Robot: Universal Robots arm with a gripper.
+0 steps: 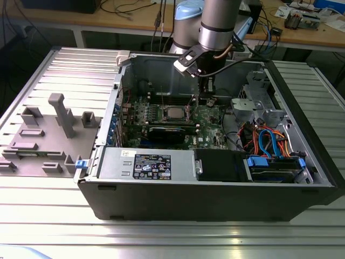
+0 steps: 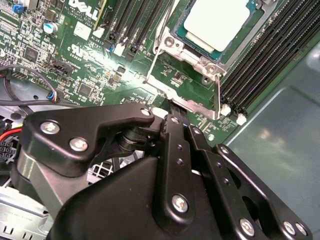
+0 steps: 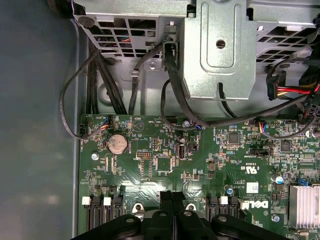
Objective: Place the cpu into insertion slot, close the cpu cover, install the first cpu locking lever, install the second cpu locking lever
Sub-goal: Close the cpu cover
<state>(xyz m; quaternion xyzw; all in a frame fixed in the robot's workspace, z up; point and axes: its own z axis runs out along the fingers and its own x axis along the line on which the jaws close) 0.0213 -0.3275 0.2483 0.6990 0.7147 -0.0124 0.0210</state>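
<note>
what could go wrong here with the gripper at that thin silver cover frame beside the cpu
The black gripper meets the thin silver windowed cpu cover at its edge only; it could slip and drop onto the silver-topped square cpu.
A thin wire lever runs beside that frame and might snag it.
The long black memory slots lie close; a sideways slip could scrape them.
</note>
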